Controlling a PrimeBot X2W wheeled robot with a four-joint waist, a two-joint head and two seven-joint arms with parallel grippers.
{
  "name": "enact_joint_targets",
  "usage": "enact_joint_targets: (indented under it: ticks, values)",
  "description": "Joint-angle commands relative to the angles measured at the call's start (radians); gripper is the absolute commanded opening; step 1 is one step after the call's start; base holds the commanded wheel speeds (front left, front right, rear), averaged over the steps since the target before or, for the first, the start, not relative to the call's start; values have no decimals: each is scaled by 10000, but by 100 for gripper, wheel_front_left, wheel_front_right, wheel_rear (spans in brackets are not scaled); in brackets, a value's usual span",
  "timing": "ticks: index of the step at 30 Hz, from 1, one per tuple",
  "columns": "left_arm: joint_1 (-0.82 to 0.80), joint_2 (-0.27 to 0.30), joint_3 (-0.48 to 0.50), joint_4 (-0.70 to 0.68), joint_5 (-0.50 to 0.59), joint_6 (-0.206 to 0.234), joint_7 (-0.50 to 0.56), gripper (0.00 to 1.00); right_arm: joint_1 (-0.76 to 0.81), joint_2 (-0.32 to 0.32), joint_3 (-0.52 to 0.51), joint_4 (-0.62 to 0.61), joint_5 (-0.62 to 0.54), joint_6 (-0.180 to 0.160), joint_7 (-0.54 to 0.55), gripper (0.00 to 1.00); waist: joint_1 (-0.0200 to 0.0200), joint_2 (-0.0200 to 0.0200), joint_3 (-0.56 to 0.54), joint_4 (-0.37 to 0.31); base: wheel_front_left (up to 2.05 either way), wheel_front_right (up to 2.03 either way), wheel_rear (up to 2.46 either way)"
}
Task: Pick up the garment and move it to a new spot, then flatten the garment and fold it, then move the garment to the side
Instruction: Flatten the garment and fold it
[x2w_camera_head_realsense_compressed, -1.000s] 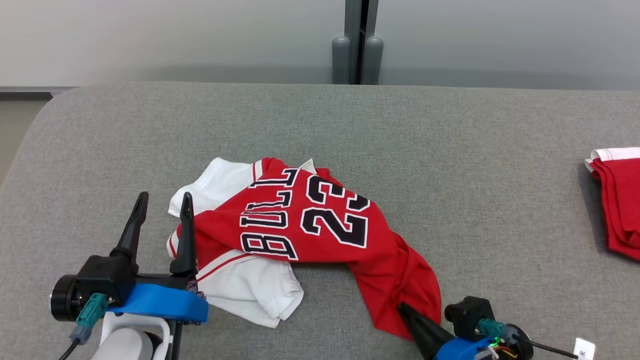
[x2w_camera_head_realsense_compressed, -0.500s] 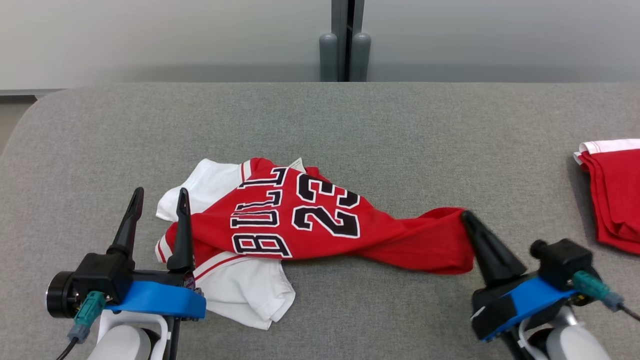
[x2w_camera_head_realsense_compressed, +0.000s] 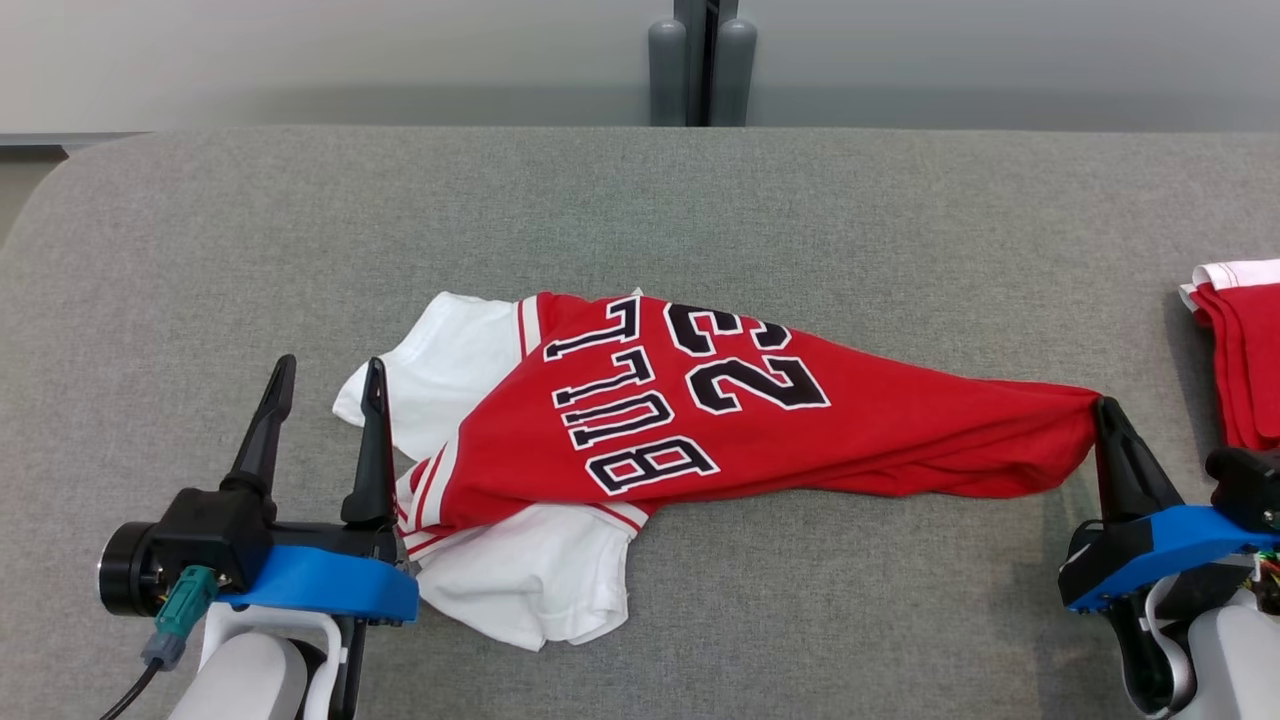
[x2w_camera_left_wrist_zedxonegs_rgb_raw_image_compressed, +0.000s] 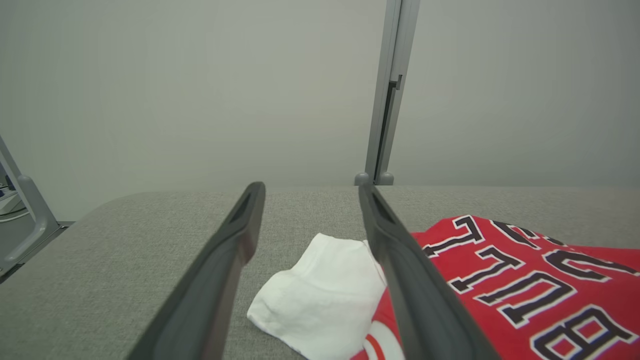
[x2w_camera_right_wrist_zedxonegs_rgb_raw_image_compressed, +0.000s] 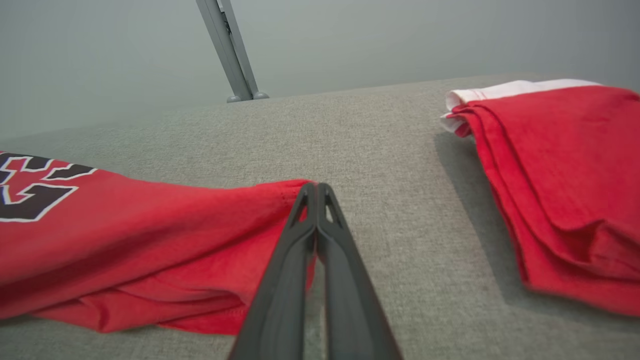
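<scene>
Table (x2w_camera_head_realsense_compressed: 700, 200): garment (x2w_camera_head_realsense_compressed: 850, 430) (red) in right gripper (x2w_camera_head_realsense_compressed: 1102, 406)

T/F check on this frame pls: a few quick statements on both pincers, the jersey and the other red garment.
1. The right pincer is shut on an edge of the red jersey. True.
2. The left pincer grips the jersey's white sleeve. False: it stands open and holds nothing.
3. The jersey's number reads 23. True.
4. The second red garment lies at the left end of the table. False: it lies at the right end, apart from the jersey.
5. The jersey is neatly folded. False: it lies stretched out and rumpled, unfolded.
</scene>
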Motion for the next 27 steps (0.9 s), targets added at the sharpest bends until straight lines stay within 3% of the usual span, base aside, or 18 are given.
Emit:
enact_joint_targets:
  ticks: [1, 2, 6, 11, 21, 27]
  values:
    - [-142, 13, -8, 22, 57, -5, -41, 100, -241, -107, 62, 197, -41, -4, -182, 47, -1, -1, 27, -17, 0, 0, 0]
    - [-148, 10, -6, 27, 66, -6, -41, 100, -322, -160, 96, 258, -117, -4, -326, 100, -1, -1, 36, -34, 0, 0, 0]
    - [-45, 11, 32, 89, 86, 19, -42, 100, -229, -161, 89, 87, -512, -2, -879, 100, -1, -1, -86, -133, 0, 0, 0]
    - [250, 38, 89, 153, 33, 89, -42, 100, 530, 67, -5, -1000, -1185, -4, -1138, 100, -1, -1, -468, -324, 0, 0, 0]
    - [1010, 233, 152, -3, -125, 325, 148, 100, 2588, 782, 417, -3930, -1463, -4, -202, 100, -1, -1, -1166, -680, 0, 0, 0]
    - [1317, 329, 138, -195, -200, 449, 293, 100, 3149, 945, 518, -4762, -1362, -4, 228, 100, -1, -1, -1305, -768, 0, 0, 0]
